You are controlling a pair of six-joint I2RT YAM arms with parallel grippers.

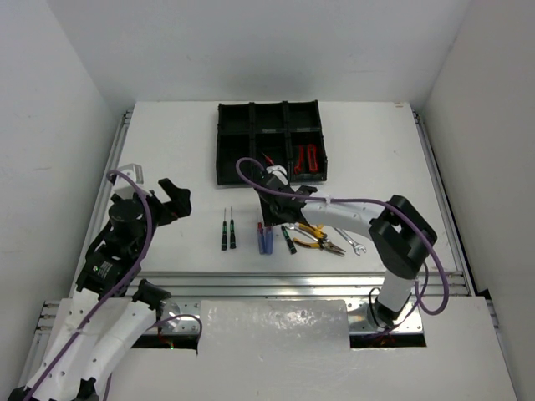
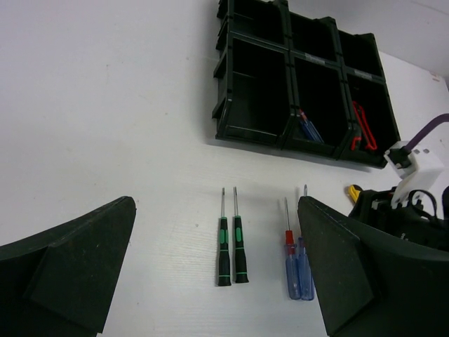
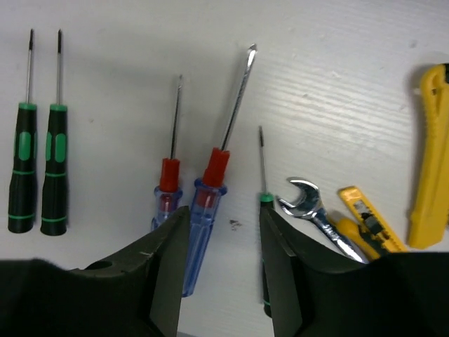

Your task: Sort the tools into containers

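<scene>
**Sorting tools: the pick stage.** The black tray (image 1: 227, 142) sits at the far middle of the table (image 1: 167, 142). Its near right compartment holds the red-handled cutters (image 1: 307, 159), and its near middle compartment holds a blue screwdriver (image 2: 309, 130). The unsorted tools lie in a row near the arms:
- on the left, a pair of black-green screwdrivers (image 1: 227, 232);
- in the middle, two blue screwdrivers (image 1: 266, 241);
- to the right, a third black-green screwdriver (image 3: 264, 199), a wrench (image 3: 309, 203) and yellow pliers (image 1: 316, 237).

**Right gripper** (image 3: 224, 239): the jaws are partly open and hold nothing. They are poised over the handle end of the larger blue screwdriver (image 3: 205, 217). It lies on the table between the fingers, closer to the left one.

**Left gripper** (image 2: 216, 232): the jaws are spread wide and empty, hovering over the table left of the row.

**Step in hand, as judged:** grasping the larger blue screwdriver.
- Centre the jaws on its handle first. The smaller blue screwdriver (image 3: 167, 200) lies close against it on the left, and the third black-green screwdriver lies just beside the right finger.
- Come down square, since a skewed descent could nip two tools or push a neighbour.
- Close across the thick handle, not the thin shaft.
- Lift straight up, then carry it to the near middle compartment to join its like.
</scene>
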